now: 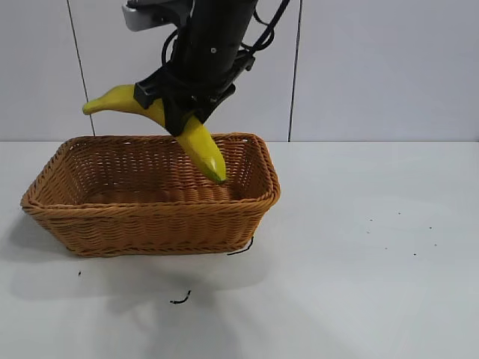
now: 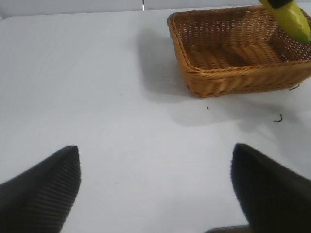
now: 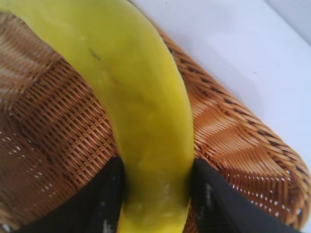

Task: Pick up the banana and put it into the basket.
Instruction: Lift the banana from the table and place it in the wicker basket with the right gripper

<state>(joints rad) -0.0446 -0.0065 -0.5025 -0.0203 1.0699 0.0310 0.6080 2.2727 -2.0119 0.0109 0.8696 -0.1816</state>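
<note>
The right gripper grasps the banana above the wicker basket, tip toward five o'clock, while the left gripper hangs released.

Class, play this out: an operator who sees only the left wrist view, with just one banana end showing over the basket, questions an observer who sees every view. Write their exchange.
Operator: Is the banana gripped or falling?
Observer: Gripped. The right gripper is shut on the banana at mid-length.
Operator: Is it over the basket?
Observer: Its dark tip dips inside the basket, near the right wall; the stem end sticks out above the back rim.
Operator: Does it touch the floor?
Observer: No, woven floor shows beneath it in the right wrist view.
</note>
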